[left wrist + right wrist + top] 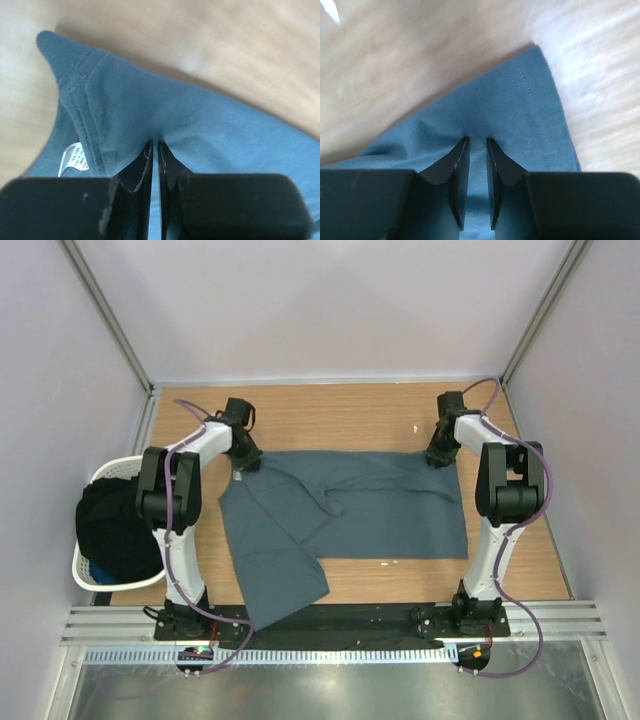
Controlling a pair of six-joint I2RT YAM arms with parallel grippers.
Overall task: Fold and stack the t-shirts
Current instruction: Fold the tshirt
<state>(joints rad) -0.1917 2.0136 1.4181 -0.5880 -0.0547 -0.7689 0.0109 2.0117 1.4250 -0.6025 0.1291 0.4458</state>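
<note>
A slate blue-grey t-shirt [350,515] lies spread on the wooden table, its near left part folded and hanging towards the front edge. My left gripper [245,458] sits at the shirt's far left edge. In the left wrist view it [155,145] is shut on a pinched fold of the shirt [200,120], next to the collar and the white neck label [74,157]. My right gripper [438,455] sits at the shirt's far right corner. In the right wrist view it [477,141] has its jaws narrowly apart with the shirt's cloth [520,100] puckered between them, near the stitched hem.
A white plastic laundry basket [78,565] stands off the table's left side and holds dark clothes [115,525]. Bare wood [340,420] lies beyond the shirt. Grey walls enclose the table at the back and sides. A metal rail [330,625] runs along the front.
</note>
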